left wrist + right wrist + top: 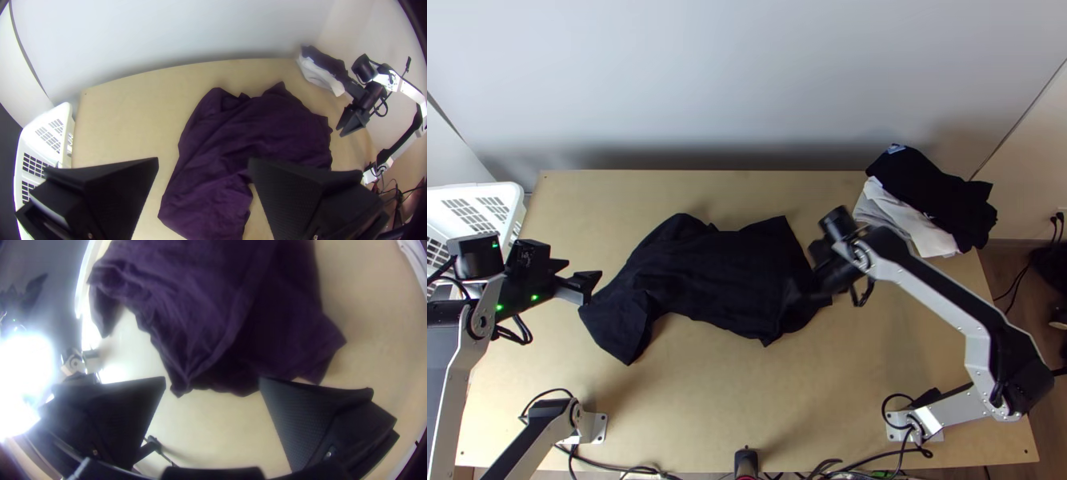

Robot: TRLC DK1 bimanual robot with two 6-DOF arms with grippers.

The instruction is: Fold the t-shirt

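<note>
The dark t-shirt (pixel 707 272) lies rumpled and partly bunched across the middle of the table, one part stretching toward the left front. My left gripper (pixel 587 286) is open at the shirt's left end; in the left wrist view the left gripper (pixel 203 162) has its fingers wide apart, the shirt (pixel 267 124) beyond them. Over the shirt's right end is my right gripper (pixel 811 294). In the right wrist view the right gripper (pixel 212 380) stands open, with the shirt's edge (pixel 213 342) beyond its fingertips and no cloth pinched.
A pile of dark clothes (pixel 939 192) on white cloth (pixel 903 220) sits at the table's back right corner. A white plastic basket (pixel 487 200) stands at the left edge. Cables (pixel 619 468) run along the table's near edge.
</note>
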